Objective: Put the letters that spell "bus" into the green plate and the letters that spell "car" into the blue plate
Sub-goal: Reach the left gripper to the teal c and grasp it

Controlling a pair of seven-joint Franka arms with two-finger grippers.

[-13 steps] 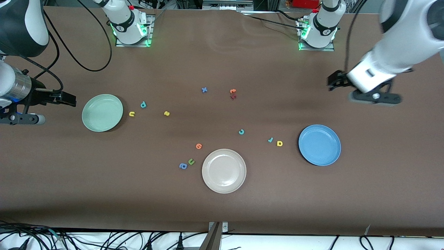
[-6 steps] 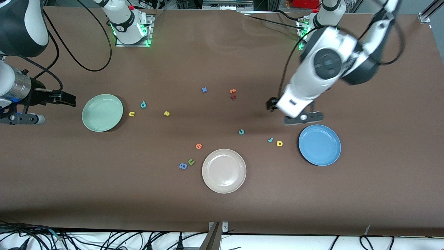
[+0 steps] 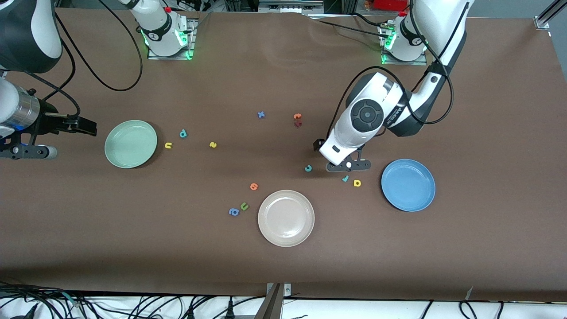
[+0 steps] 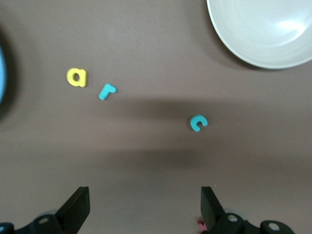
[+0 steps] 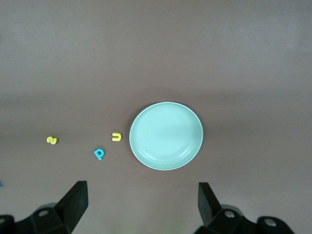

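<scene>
Small foam letters lie scattered flat on a matte brown table among three smooth, round, shallow plates. The pale mint green plate (image 3: 130,144) sits toward the right arm's end, empty, with the yellow "u" (image 3: 168,145) just beside its rim, the teal "b" (image 3: 183,133) near that, and the yellow "s" (image 3: 213,144) a little farther toward the table's middle. The glossy blue plate (image 3: 408,184) lies toward the left arm's end, also empty; the yellow "a" (image 3: 357,183) and teal "r" (image 3: 345,178) rest close together beside it, the teal "c" (image 3: 308,168) apart from them toward the middle.

The left gripper (image 4: 145,207) hangs well above bare table, farther from the front camera than the "c" and the "r", its fingers spread wide and holding nothing. The right gripper (image 5: 142,202) waits off past the green plate at its own end of the table, fingers likewise spread and empty.

A beige plate (image 3: 286,218) sits nearest the front camera. Beside it lie a green "u" (image 3: 244,206), a blue "a" (image 3: 233,212) and an orange letter (image 3: 254,186). Farther from the camera lie a blue "x" (image 3: 261,114) and an orange letter (image 3: 297,116) touching a dark red one (image 3: 297,124). None of these strays lies between the task's letters and their plates.
</scene>
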